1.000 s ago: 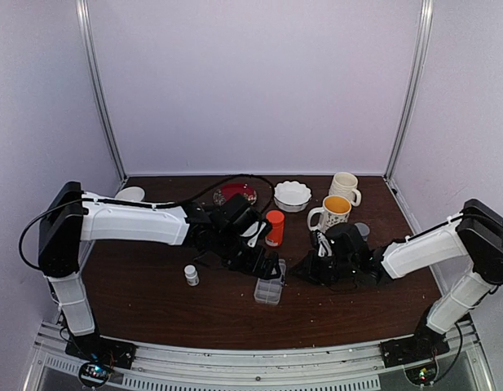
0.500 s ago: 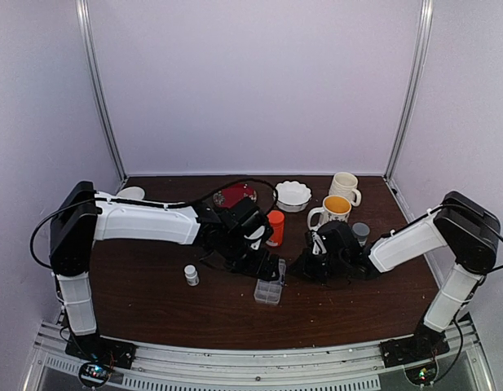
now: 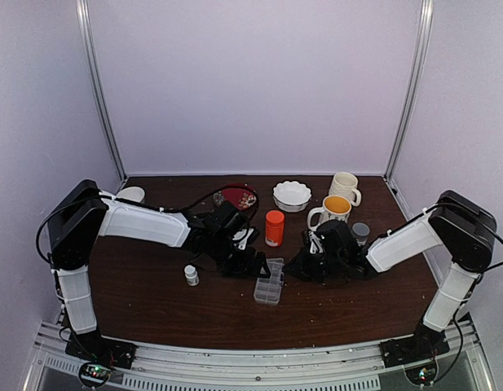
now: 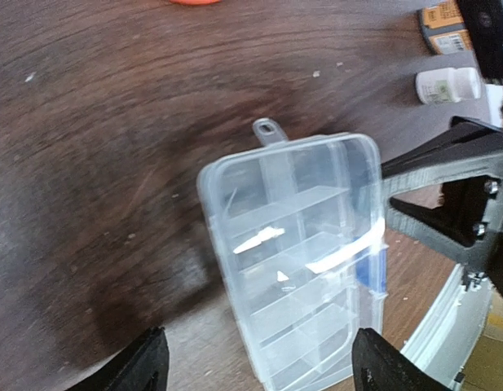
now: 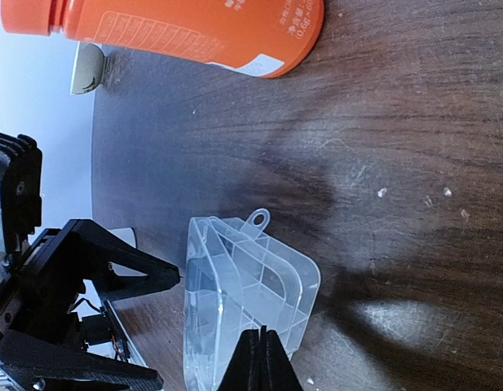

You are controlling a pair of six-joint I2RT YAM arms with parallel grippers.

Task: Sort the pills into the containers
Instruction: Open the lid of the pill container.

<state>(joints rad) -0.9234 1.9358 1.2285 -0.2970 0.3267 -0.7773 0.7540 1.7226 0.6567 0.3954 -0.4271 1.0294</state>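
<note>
- Straddling the organizer (image 4: 296, 252), the left gripper (image 4: 259, 358) has its jaws wide. One finger (image 4: 141, 366) shows at each lower corner of the left wrist view, with the clear box between them, and neither visibly touches it.
- The right gripper (image 5: 260, 354) has its jaws pressed fully together. In its own view the tips meet in a thin line at the organizer's near edge; I cannot tell whether they nip the plastic or only rest against it.
- The organizer lies on the dark table (image 4: 112, 163) between the two grippers. The left one is right over it and the right one is just beside it on the robot's right.
- Its long axis runs away from the left wrist camera, a little skewed, with the hang tab (image 4: 267, 129) at the far end. The left fingers therefore face its long sides, and closing them would likely meet its short width.
- Both arms are close, but the left looks better placed to hold the box.
- The pills are hard to place. The cells (image 4: 275, 212) show only bright glints, and a few pale specks (image 5: 381, 193) lie on the wood; I cannot tell whether either is a tablet.
- Farther out, an orange bottle (image 3: 274, 227) stands beyond the tab end, and a small white bottle (image 4: 447, 84) sits well apart.
</note>
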